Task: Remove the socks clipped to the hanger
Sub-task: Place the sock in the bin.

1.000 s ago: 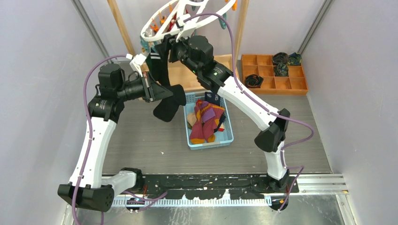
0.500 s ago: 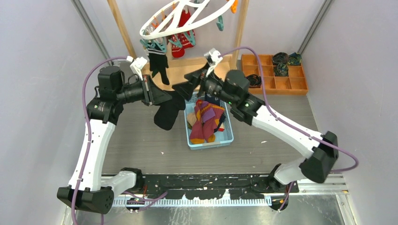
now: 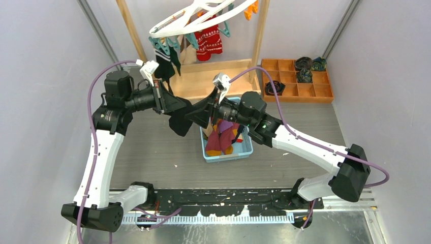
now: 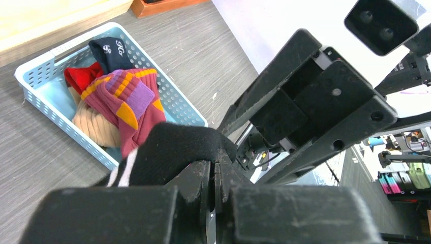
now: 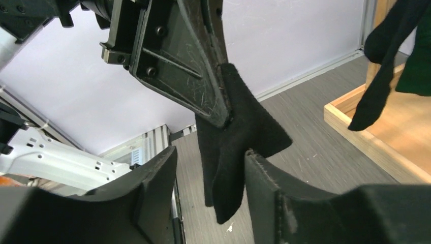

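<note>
Where the two arms rise from the bottom edge of the overhead view, the left one climbs straight up the left side and bends inward at the wrist. The right one folds at an elbow at the lower right, then stretches leftward to mid-frame. The left gripper (image 3: 175,104) has its fingers pressed together on a black sock (image 3: 179,122), which hangs below them. The right gripper (image 3: 199,113) faces it from just beside.

The left wrist view shows that pinch close up: the sock's cuff bunches over the closed fingertips, with a white stripe showing. The right wrist view shows what the overhead one hides. The right gripper's (image 5: 211,157) fingers stand spread, and the sock's (image 5: 239,132) lower end dangles in the gap, its edge brushing the right-hand finger.

Just beyond, at centre frame, a blue basket (image 3: 226,156) holds a purple-and-orange striped sock (image 4: 127,101) among others. Farther back, at the top of the frame, the hanger (image 3: 173,23) tilts with a red sock (image 3: 209,40) and a dark sock (image 3: 165,63) clipped on. A compartment tray (image 3: 297,91) sits at the upper right.
</note>
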You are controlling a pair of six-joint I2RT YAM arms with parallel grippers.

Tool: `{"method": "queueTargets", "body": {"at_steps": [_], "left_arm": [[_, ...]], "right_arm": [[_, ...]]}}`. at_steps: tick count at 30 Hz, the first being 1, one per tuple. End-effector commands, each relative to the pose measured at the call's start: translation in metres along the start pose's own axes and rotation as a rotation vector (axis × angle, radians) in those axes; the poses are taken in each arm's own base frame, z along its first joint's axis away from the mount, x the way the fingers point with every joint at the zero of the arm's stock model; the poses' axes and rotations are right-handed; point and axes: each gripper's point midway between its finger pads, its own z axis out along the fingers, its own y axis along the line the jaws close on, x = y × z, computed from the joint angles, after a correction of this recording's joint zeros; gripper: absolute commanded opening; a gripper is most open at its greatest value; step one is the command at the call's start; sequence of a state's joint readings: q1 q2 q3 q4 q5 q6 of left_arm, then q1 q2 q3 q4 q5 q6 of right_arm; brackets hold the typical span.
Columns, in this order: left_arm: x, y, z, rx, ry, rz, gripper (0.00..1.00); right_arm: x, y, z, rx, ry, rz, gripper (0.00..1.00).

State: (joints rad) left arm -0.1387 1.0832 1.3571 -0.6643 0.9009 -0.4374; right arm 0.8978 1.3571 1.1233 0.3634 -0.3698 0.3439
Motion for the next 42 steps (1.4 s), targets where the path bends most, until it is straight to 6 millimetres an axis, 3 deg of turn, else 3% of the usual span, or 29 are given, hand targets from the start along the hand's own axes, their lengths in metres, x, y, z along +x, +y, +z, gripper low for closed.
{"method": "queueTargets", "body": {"at_steps": [1,4,5,6,10,11,13,19,24,30,32,34,35,38,42], "left_arm": [[-0.012,-0.021,-0.009,0.033,-0.037,0.06,0.0],[-0.012,-0.021,-0.009,0.029,-0.038,0.059,0.0],[-0.012,-0.02,-0.008,0.026,-0.037,0.056,0.02],[-0.012,-0.02,-0.008,0.024,-0.038,0.056,0.13],[-0.014,-0.018,-0.009,0.007,-0.035,0.066,0.77],[-0.014,-0.017,-0.01,-0.007,-0.032,0.071,0.88],[-0.011,-0.014,-0.013,-0.033,-0.017,0.081,0.98],[-0.001,-0.005,-0.019,-0.099,0.022,0.099,1.0],[0.001,-0.006,-0.024,-0.117,0.016,0.122,1.0],[0.0,-0.007,-0.029,-0.138,0.008,0.137,1.0],[0.0,-0.007,-0.03,-0.147,0.006,0.14,1.0],[0.001,-0.006,-0.032,-0.16,0.008,0.143,1.0],[0.0,-0.004,-0.032,-0.169,0.008,0.144,1.0],[-0.003,0.002,-0.034,-0.192,0.004,0.14,1.0],[-0.015,0.016,-0.039,-0.216,-0.026,0.112,1.0]], "right_arm": [[-0.019,0.016,0.008,-0.054,-0.037,-0.043,0.46],[-0.018,0.016,0.004,-0.043,-0.029,-0.038,0.09],[-0.017,0.015,0.001,-0.032,-0.024,-0.035,0.02],[-0.016,0.015,-0.002,-0.022,-0.022,-0.028,0.01],[-0.002,0.009,-0.016,0.043,0.045,0.031,0.01],[0.0,0.006,-0.019,0.061,0.057,0.044,0.01],[0.016,0.0,-0.032,0.106,0.118,0.093,0.01],[0.07,-0.034,-0.082,0.28,0.254,0.233,0.01],[0.122,-0.085,-0.121,0.462,0.358,0.375,0.01],[0.162,-0.156,-0.167,0.841,0.46,0.369,0.01],[0.165,-0.172,-0.18,0.956,0.503,0.334,0.01],[0.16,-0.178,-0.186,1.011,0.514,0.304,0.13],[0.153,-0.178,-0.187,1.026,0.501,0.283,0.22],[0.122,-0.17,-0.184,1.028,0.412,0.227,0.34],[0.083,-0.154,-0.173,0.983,0.296,0.192,0.39]]}}
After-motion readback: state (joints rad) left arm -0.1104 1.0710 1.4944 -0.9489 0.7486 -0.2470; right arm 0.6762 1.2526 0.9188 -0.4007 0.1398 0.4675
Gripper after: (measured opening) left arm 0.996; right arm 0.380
